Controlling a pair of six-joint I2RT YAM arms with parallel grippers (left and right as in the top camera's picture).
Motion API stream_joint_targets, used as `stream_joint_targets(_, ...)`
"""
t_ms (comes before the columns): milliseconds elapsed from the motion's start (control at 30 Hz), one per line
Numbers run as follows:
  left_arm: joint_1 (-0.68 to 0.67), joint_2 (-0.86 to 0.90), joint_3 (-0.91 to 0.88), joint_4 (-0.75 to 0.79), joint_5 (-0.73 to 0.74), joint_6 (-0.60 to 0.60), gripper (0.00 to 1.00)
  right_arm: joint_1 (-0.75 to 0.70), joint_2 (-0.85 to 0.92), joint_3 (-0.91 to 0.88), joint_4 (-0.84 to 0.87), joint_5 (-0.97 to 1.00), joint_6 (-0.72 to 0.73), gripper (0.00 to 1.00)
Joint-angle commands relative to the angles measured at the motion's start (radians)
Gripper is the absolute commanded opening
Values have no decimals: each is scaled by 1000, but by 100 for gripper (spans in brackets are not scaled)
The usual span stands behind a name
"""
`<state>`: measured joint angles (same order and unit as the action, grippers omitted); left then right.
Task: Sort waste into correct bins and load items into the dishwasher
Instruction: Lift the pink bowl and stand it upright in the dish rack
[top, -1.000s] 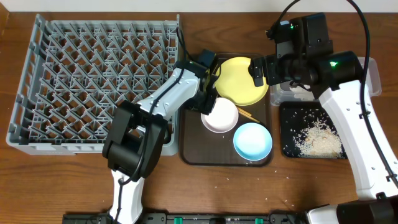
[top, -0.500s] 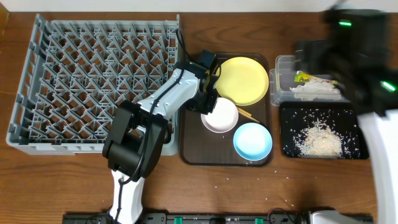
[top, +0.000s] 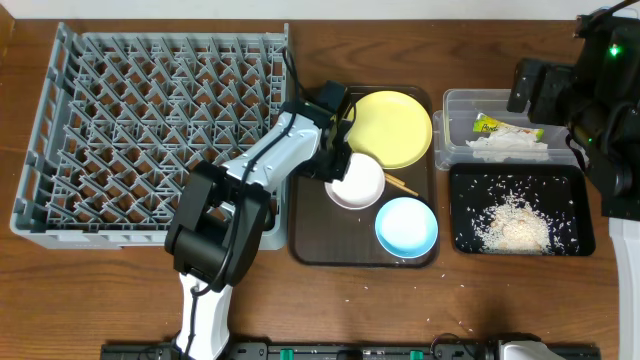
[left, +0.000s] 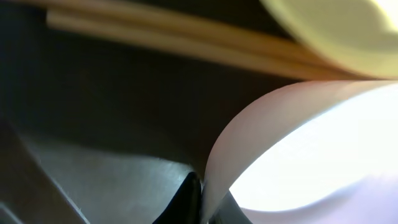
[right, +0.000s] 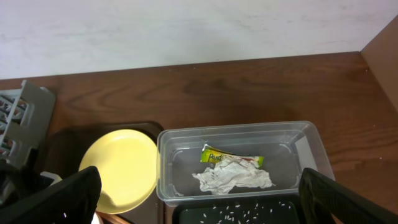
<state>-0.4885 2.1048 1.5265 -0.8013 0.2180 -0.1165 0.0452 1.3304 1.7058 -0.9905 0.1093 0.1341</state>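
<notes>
Left pincer (top: 336, 163) pinches the rim of the white bowl (top: 356, 184) on the brown tray (top: 310, 240) mid-desk, beside the yellow plate (top: 390, 128); right pincer (top: 528, 88) hangs spread near the far right corner, over the clear tub (right: 286, 146) holding the wrapper (right: 231, 158) and crumpled paper (right: 233, 177).

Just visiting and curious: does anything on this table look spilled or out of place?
Yes: a few loose rice grains lie scattered on the wooden table in front of the brown serving tray, outside the black tray that holds the rice pile. Nothing else looks tipped or damaged.
</notes>
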Motion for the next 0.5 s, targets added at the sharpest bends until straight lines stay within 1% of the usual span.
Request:
stream_joint_targets(0, -2, -2, -6, -28, -51, -45, 8, -5, -4, -3, -2, 14, 18, 99)
stream_joint_targets(67, -2, -34, 7, -71, -90, -46, 7, -5, -4, -3, -2, 14, 18, 99)
stream_joint_targets(167, -2, -150, 11, -114, -206, -46, 7, -5, -4, -3, -2, 14, 18, 99)
stream_joint_targets(267, -2, -244, 11, -111, -274, -47, 7, -5, -3, -3, -2, 14, 18, 99)
stream_joint_targets(300, -2, -292, 11, -106, -317, -52, 7, -5, -3, -3, -2, 14, 18, 99)
stream_joint_targets(467, -2, -407, 11, -62, -476, -61, 7, -5, -3, -3, -2, 14, 18, 99)
